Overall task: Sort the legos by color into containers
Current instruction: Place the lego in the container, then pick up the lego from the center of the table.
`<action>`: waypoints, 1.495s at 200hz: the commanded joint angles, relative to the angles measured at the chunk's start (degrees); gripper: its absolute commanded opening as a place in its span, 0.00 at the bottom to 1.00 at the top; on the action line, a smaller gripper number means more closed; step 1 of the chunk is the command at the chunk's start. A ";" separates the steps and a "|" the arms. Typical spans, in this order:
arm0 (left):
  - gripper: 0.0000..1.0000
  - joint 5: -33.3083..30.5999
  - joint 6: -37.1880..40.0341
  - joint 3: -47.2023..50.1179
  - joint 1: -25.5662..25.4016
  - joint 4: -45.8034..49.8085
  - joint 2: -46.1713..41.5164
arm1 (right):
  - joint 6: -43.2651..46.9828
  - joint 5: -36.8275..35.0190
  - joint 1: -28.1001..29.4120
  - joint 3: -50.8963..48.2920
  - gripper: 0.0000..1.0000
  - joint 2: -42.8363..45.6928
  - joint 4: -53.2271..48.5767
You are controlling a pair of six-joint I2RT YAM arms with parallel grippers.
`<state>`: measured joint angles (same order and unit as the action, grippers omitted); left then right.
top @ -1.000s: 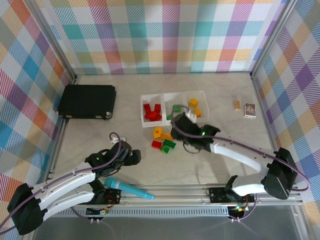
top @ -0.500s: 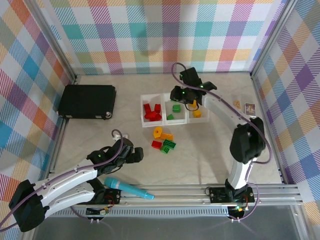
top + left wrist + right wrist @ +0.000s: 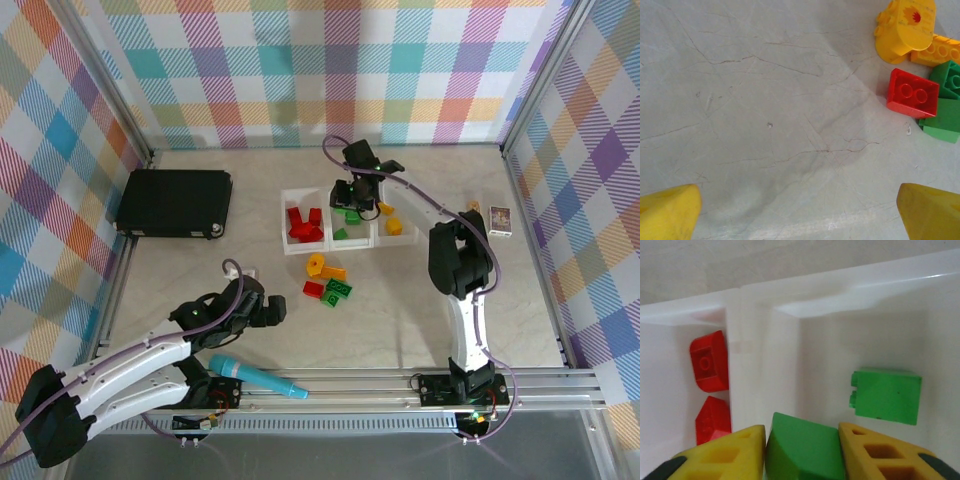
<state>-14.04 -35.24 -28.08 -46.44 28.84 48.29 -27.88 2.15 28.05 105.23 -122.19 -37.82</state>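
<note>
Three joined white bins hold sorted legos: red bricks on the left, green in the middle, yellow on the right. My right gripper hangs over the middle bin, opening to let go of a green brick. Below it lies another green brick; red bricks show past the bin wall. Loose legos lie in front of the bins. My left gripper stands open over bare table, left of a red brick, a yellow piece and green bricks.
A flat black case lies at the back left. A teal marker rests near the front rail. Two small cards sit to the right of the bins. Checked walls close in the table.
My right arm swung from beside the loose pile up to the bins, carrying the green brick, and now hovers over the middle bin. The left arm barely moved.
</note>
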 commanded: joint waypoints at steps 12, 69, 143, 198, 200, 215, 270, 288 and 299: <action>1.00 -0.44 0.77 -1.98 -0.76 2.25 -1.82 | 0.08 -1.28 -0.63 2.26 0.54 0.37 -3.37; 1.00 0.06 0.16 -2.01 -0.77 1.55 -2.41 | 2.84 1.13 -0.49 3.27 0.65 6.57 -8.23; 1.00 1.43 -1.69 -0.81 -0.78 -1.23 -2.58 | 16.94 10.34 5.30 -22.50 0.65 27.18 0.71; 1.00 1.19 -2.49 -0.14 -0.79 -0.83 -3.84 | 46.80 6.35 13.69 -40.10 0.67 35.01 5.43; 1.00 1.12 -2.49 -0.14 -0.81 -0.77 -3.83 | 47.73 6.15 13.87 -40.81 0.67 35.31 5.73; 1.00 0.57 -2.91 0.12 -0.77 -0.54 -4.32 | 53.59 5.37 14.65 -45.55 0.69 37.11 9.35; 1.00 -0.10 -3.42 0.59 -0.76 0.22 -4.88 | 60.32 3.76 14.96 -48.93 0.70 34.06 12.42; 1.00 -0.53 -3.48 0.30 -0.76 0.95 -4.79 | 62.30 3.18 15.75 -49.91 0.69 32.15 13.53; 1.00 -0.85 -3.79 0.30 -0.77 1.33 -4.92 | 62.59 2.62 16.00 -50.36 0.69 31.22 14.25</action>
<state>-13.28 -38.13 -28.23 -46.44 28.47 43.94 30.09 5.37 43.13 56.40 -88.53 -26.11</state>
